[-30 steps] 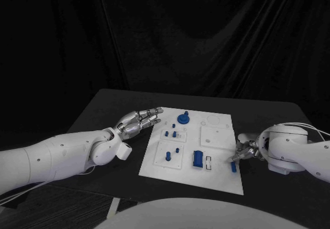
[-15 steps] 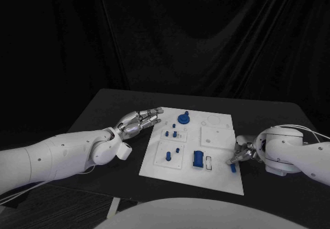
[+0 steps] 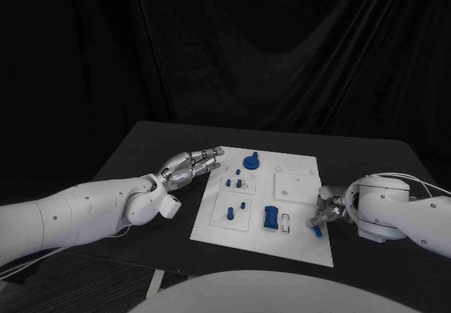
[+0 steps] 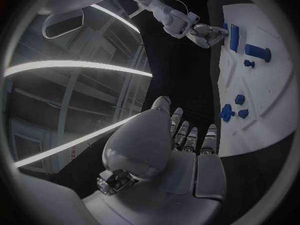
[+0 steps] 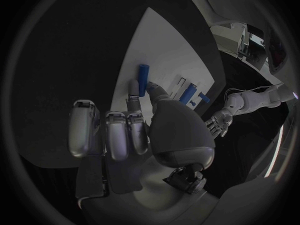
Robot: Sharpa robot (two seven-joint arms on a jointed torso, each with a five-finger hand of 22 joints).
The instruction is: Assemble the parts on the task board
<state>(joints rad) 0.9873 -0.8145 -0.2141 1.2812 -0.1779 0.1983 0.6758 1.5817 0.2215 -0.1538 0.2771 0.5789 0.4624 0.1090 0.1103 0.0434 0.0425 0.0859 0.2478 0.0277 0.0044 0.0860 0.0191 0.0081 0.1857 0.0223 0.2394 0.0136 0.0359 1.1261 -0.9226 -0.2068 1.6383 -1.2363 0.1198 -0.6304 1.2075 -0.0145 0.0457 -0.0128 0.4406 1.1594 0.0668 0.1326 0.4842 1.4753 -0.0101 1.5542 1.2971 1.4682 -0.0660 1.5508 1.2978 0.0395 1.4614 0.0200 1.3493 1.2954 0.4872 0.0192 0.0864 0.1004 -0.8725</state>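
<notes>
The white task board (image 3: 293,242) lies mid-table. Standing in it are a blue round knob (image 3: 251,160), several small blue pegs (image 3: 229,212) and a taller blue block (image 3: 270,216). My right hand (image 3: 329,207) hovers over the board's right edge and pinches a blue peg (image 3: 319,229). In the right wrist view that peg (image 5: 143,78) sticks out from between the thumb and a finger of the right hand (image 5: 144,130), over the board (image 5: 169,50). My left hand (image 3: 191,164) floats at the board's left edge, fingers apart, holding nothing; the left wrist view shows the same hand (image 4: 181,150) empty.
The black table (image 3: 141,150) runs out around the board on all sides, with a dark curtain behind. One raised white square plate sits on the board's right half. My left forearm (image 3: 85,208) lies across the table's left side.
My right hand and arm have edged slightly left toward the board, the blue peg still in its fingers. The left hand has not moved.
</notes>
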